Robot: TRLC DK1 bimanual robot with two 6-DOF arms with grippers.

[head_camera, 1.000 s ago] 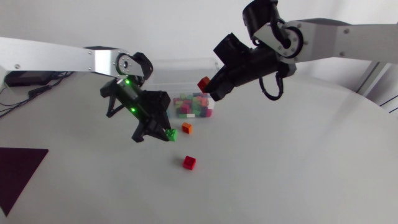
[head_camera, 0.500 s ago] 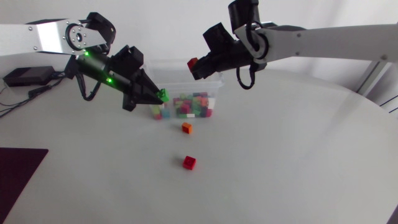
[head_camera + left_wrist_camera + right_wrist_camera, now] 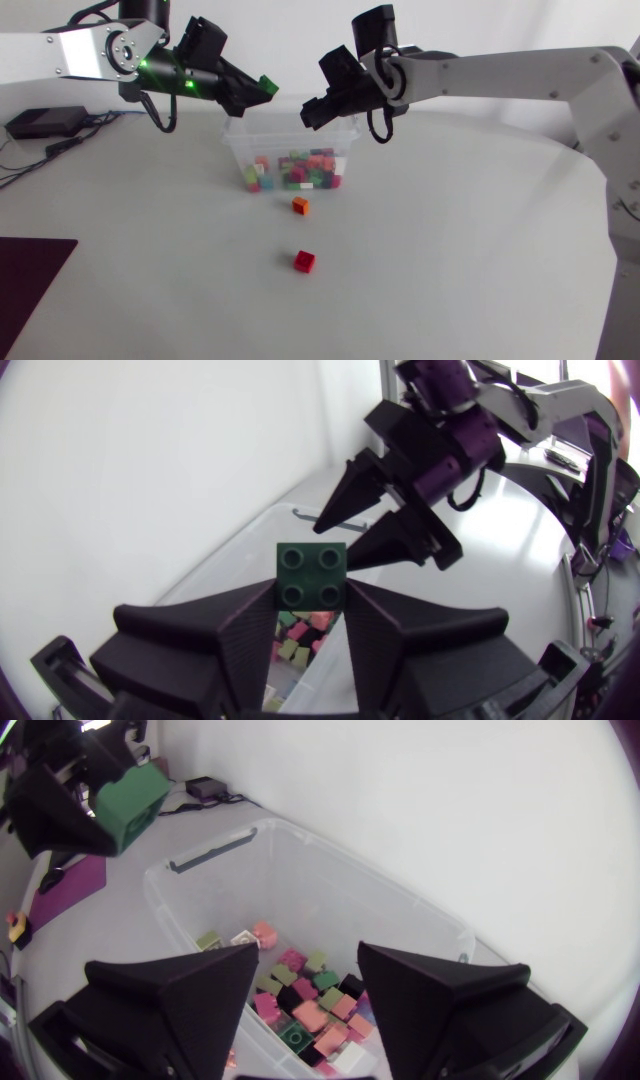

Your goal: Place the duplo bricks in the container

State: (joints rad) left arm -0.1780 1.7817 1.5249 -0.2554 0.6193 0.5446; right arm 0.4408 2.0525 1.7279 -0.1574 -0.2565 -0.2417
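A clear plastic container [image 3: 233, 150] holding several coloured duplo bricks [image 3: 300, 170] stands at the table's back middle. My left gripper [image 3: 250, 92] hangs above its back left corner, shut on a green brick [image 3: 266, 84]. In the left wrist view the green brick [image 3: 312, 573] sits studs-up between the fingers. My right gripper [image 3: 312, 112] hovers over the container's back right part, open and holding nothing. In the right wrist view the right gripper [image 3: 308, 955] stands open above the bricks [image 3: 305, 1005]. An orange brick [image 3: 300, 205] and a red brick [image 3: 305, 261] lie on the table in front of the container.
A dark purple mat [image 3: 30, 270] lies at the table's front left. A black box [image 3: 40, 122] with cables sits at the far left edge. My two grippers hang close together over the container.
My left arm has lifted the green brick up and back to over the container. My right gripper has moved left over the container and opened; the red brick it held is no longer in it.
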